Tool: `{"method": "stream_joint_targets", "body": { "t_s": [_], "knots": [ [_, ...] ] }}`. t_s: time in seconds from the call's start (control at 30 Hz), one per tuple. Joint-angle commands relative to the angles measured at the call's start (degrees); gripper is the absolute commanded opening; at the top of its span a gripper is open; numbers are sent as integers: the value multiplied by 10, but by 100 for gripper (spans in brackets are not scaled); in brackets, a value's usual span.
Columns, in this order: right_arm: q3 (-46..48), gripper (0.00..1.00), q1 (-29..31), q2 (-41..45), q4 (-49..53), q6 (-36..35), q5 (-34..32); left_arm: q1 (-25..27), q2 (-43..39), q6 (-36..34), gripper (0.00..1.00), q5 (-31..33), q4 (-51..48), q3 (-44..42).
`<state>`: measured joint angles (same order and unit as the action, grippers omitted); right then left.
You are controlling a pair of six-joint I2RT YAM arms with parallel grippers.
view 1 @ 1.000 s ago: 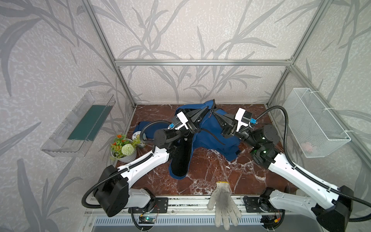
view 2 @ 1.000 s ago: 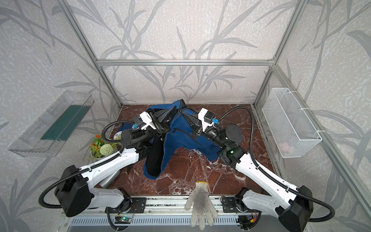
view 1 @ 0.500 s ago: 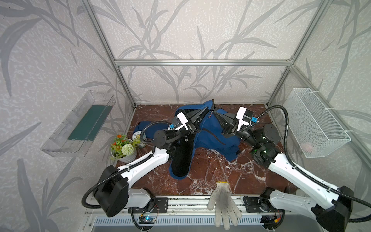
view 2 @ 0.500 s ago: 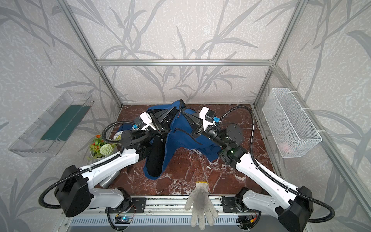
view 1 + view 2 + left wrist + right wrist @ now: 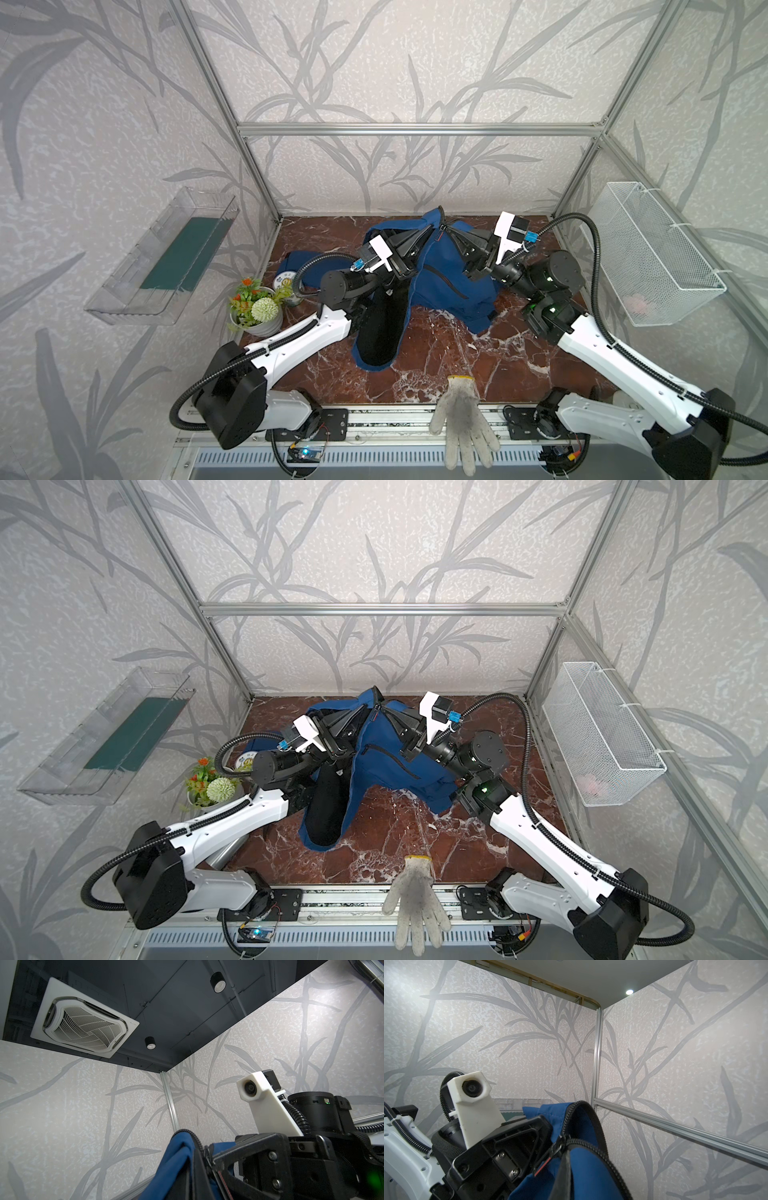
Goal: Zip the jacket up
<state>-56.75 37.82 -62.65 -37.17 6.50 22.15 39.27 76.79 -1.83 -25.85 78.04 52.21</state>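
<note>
A marble table (image 5: pixel 436 365) fills a booth papered with grey leaves. In both top views the jacket (image 5: pixel 440 270) is at the middle back of the table. Its top is lifted between the left gripper (image 5: pixel 429 229) and the right gripper (image 5: pixel 449 229), whose tips nearly meet, and its lower part is draped on the marble. Black lining (image 5: pixel 378 324) shows in the hanging front, so most of the zipper looks undone. A wire basket (image 5: pixel 665 232) on the right wall holds something small and pink (image 5: pixel 636 302), too blurred to name. A clear tray (image 5: pixel 124 299) on the left wall holds a green sheet (image 5: pixel 183 253).

The left wrist view shows the right gripper (image 5: pixel 208 1156), jaws together on the jacket's zipper edge.

The right wrist view shows the left gripper (image 5: pixel 550 1132) clamped on cloth just beside the slider (image 5: pixel 560 1142). Unjoined teeth arch above it, so the pull along the front seems yet to come.
</note>
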Motion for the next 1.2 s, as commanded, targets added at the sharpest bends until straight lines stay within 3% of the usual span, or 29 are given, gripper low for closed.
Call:
{"method": "stream_joint_targets", "body": {
  "t_s": [0.0,0.17,0.43,0.83,1.03,1.17],
  "knots": [
    [-31,0,-6,12,-45,23,3,-2,-14,-15,0,6,28,-9],
    [-29,0,-6,21,-34,38,0,-14,-5,-19,0,11,23,-21],
    [-62,0,-29,29,114,42,8,-41,2,10,0,-3,23,-35],
    [-58,0,-64,19,93,107,35,-44,-13,31,0,0,-6,-62],
    [-80,0,-64,9,175,113,43,-45,-24,31,0,-13,-46,-60],
    [-82,0,-87,10,216,112,35,-52,-48,61,0,-32,-165,-62]
  ]
}}
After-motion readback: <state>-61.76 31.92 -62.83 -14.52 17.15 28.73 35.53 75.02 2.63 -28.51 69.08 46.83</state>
